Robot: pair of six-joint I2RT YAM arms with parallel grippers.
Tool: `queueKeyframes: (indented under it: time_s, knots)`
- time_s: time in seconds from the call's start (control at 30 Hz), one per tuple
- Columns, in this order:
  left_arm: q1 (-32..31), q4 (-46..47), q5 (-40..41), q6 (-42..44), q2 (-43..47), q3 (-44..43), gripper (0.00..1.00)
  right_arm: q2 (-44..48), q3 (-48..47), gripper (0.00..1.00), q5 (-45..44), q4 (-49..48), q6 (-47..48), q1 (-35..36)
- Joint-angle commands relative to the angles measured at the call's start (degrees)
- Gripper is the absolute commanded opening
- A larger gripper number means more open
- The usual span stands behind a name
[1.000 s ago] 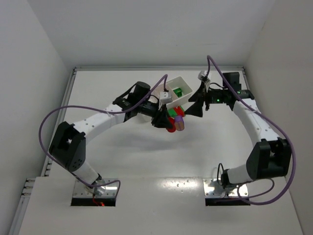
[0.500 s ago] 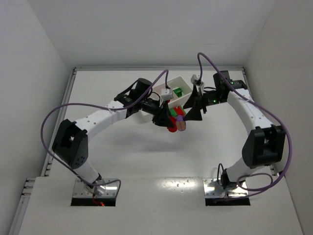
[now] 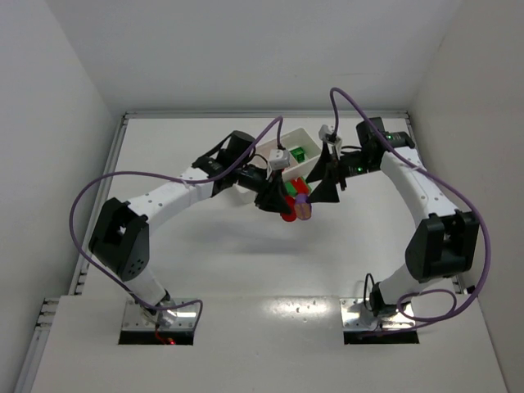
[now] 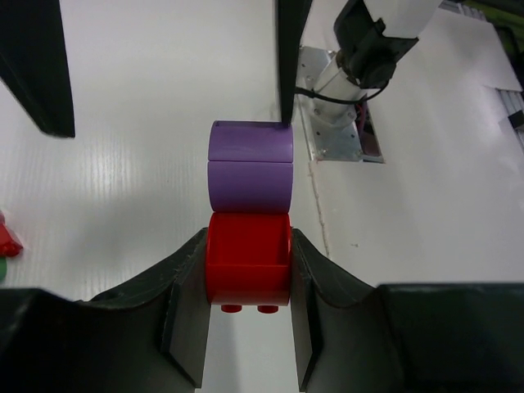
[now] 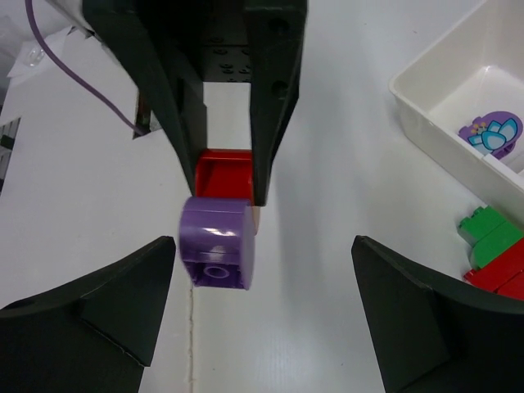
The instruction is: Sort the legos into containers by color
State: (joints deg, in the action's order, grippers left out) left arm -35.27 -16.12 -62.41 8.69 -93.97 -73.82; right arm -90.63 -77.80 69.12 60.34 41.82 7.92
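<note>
Left wrist view has the left gripper [image 4: 248, 246] clamped tight on a red brick [image 4: 248, 270], with a purple piece [image 4: 250, 168] stuck on its far end, the whole stack held out over the white table [image 4: 123, 188]. From the right wrist you see the right gripper [image 5: 262, 244] with its jaws wide apart, one on each side of that purple piece, not touching it. Only marking I can spot is a blue flower printed on a purple brick in one tray [image 5: 417, 106] compartment, too small to read. A loose green brick [image 5: 489, 229] and some red ones [image 5: 499, 274] lie just outside the tray wall. Compared with a second ago, the right arm has swung in closer to the stack; the left looks about the same.
</note>
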Motion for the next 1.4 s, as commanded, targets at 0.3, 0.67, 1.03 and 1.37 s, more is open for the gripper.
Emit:
queueKeyframes:
  time_s: [0.3,0.67,1.03,1.37]
  knots:
    - [1.1,0.1,2.0,4.8,6.5,7.4,0.22,1.9,-3.4,0.90,2.9,2.2,1.7,0.2]
    - [1.1,-0.4,2.6,5.4,2.1,-0.4,0.22,1.9,-1.1,0.94,2.3,2.7,2.2,3.1]
    - [1.1,-0.4,2.6,5.4,-0.2,-4.6,0.22,1.3,1.0,0.86,0.8,2.7,2.7,5.8]
    - [0.5,-0.4,3.1,4.8,-0.7,-6.2,0.22,-2.4,-0.4,0.67,-0.3,0.9,0.2,7.4]
